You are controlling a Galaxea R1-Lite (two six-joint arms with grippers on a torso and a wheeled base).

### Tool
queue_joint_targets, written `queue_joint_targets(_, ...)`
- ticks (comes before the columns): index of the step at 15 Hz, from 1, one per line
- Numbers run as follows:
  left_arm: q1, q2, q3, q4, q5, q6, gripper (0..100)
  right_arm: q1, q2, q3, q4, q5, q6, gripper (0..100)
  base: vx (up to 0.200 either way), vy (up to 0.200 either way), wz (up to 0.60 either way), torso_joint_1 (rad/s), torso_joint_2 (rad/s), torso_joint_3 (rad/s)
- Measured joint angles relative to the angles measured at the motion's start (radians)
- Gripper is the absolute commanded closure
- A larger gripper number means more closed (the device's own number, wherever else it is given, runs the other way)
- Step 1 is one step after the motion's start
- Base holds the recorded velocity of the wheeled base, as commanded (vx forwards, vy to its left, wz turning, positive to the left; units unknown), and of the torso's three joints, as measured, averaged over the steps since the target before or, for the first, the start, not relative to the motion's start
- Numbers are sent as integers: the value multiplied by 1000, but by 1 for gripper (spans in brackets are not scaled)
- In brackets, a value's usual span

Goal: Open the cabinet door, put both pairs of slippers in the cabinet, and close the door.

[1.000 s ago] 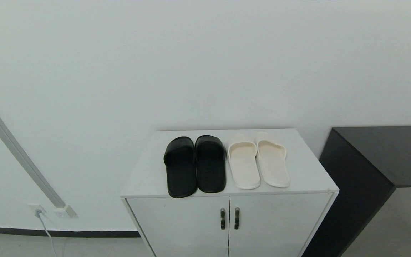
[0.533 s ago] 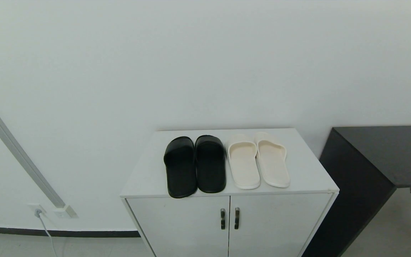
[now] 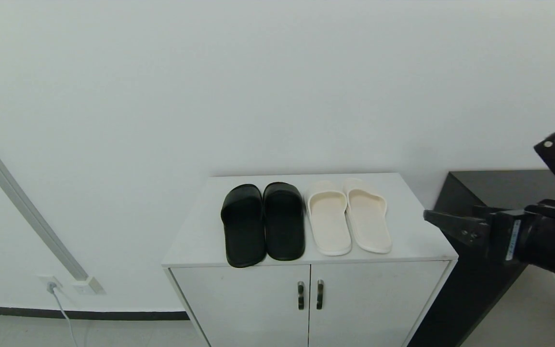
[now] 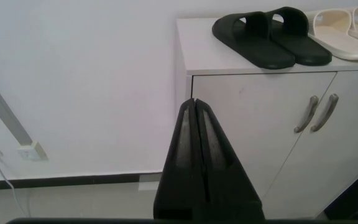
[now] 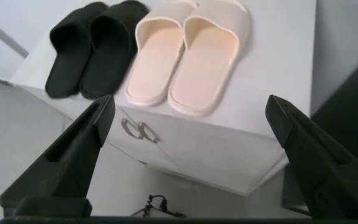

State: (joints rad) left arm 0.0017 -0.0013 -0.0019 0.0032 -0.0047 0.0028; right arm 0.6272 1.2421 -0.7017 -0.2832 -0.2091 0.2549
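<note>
Since both doors of the white two-door cabinet (image 3: 191, 243) stand shut, we log the task as barely begun: no step shows as done.

Cabinet: the left door (image 3: 244, 308) and right door (image 3: 378, 301) meet at the centre seam. The two upright metal bar handles (image 3: 301, 295) sit side by side there, and nothing touches them.

Slippers: the pair of black rubber slide slippers (image 3: 284, 226) lies on the cabinet top, left of centre, heels toward the front edge. The pair of cream moulded slippers (image 3: 328, 224) lies just beside it on the right. We cannot tell whether the two pairs touch.

Right gripper (image 5: 189, 102): jaws spread wide, nothing between them. In the head view one finger (image 3: 455, 227) sits near the cabinet's right edge, at about the height of the top, in front of the black desk (image 3: 523, 193). Its wrist view looks down on the cream pair from well above.

Left gripper (image 4: 194, 106): fingers pressed together, holding nothing. It sits low, facing the cabinet's left front corner, well apart from the handles.

Remaining, in our judgement: open a door by its handle, move both pairs inside, then close the door. That is the whole sequence. The right gripper looks better placed to start, though it would have to come down to handle height first.
</note>
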Motion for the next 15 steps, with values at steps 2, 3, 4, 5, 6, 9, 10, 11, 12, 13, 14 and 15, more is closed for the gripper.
queue_joint_targets(2, -1, 0, 0, 0, 0, 0, 100, 54, 86, -30, -63, -44, 10, 0, 0, 0, 0, 0, 0, 0)
queue_joint_targets(3, 0, 0, 0, 0, 0, 0, 100, 66, 127, -44, -94, -72, 11, 0, 0, 0, 0, 0, 0, 0)
queue_joint_targets(4, 0, 0, 0, 0, 0, 0, 100, 77, 177, -63, -135, -108, 11, 0, 0, 0, 0, 0, 0, 0)
queue_joint_targets(5, 0, 0, 0, 0, 0, 0, 100, 87, 229, -82, -173, -137, 12, 0, 0, 0, 0, 0, 0, 0)
queue_joint_targets(6, 0, 0, 1, 0, 0, 0, 100, 91, 277, -101, -201, -160, 14, 0, 0, 0, 0, 0, 0, 0)
queue_joint_targets(9, -1, 0, 1, 0, 0, 0, 100, 97, 415, -173, -242, -243, 42, 0, 0, 0, 0, 0, 0, 0)
queue_joint_targets(10, -1, 0, 1, 0, 0, 0, 100, 99, 459, -199, -249, -272, 49, 0, 0, 0, 0, 0, 0, 0)
queue_joint_targets(11, -1, 0, 1, 0, 0, 0, 100, 100, 501, -221, -270, -295, 51, 0, 0, 0, 0, 0, 0, 0)
queue_joint_targets(12, 0, 0, 1, 0, 0, 0, 100, 102, 535, -237, -290, -316, 51, 0, 0, 0, 0, 0, 0, 0)
queue_joint_targets(13, 0, 0, 1, 0, 1, 0, 100, 106, 575, -255, -312, -345, 50, 0, 0, 0, 0, 0, 0, 0)
queue_joint_targets(14, 0, 0, 1, 0, 1, -1, 100, 112, 614, -275, -330, -366, 45, 0, 0, 0, 0, 0, 0, 0)
queue_joint_targets(15, 0, 0, 1, 0, 1, -2, 100, 116, 644, -293, -339, -376, 42, 0, 0, 0, 0, 0, 0, 0)
